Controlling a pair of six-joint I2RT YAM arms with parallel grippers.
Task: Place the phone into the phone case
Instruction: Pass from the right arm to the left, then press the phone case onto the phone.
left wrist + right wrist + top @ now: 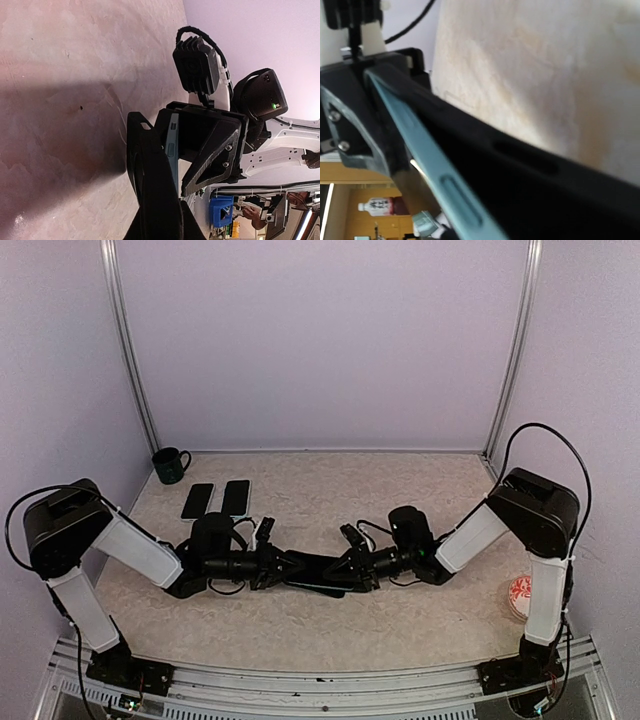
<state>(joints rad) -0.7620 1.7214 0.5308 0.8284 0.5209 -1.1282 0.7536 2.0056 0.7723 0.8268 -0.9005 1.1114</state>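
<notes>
The two arms meet low over the table's middle. Between them is a black phone case (318, 578) with a teal-edged phone (330, 587) lying along it. My left gripper (283, 569) is shut on the case's left end. My right gripper (352, 568) is opening at the right end, by the phone. In the left wrist view the black case (146, 170) fills the foreground, the phone's teal edge (173, 150) runs beside it, and a right fingertip (216, 159) stands just off the far side. In the right wrist view the teal edge (422, 150) lies against the case (530, 170).
Two other phones (197, 500) (236, 497) lie side by side at the back left. A dark green mug (170, 465) stands in the back left corner. A small red-and-white round thing (520, 596) sits near the right arm's base.
</notes>
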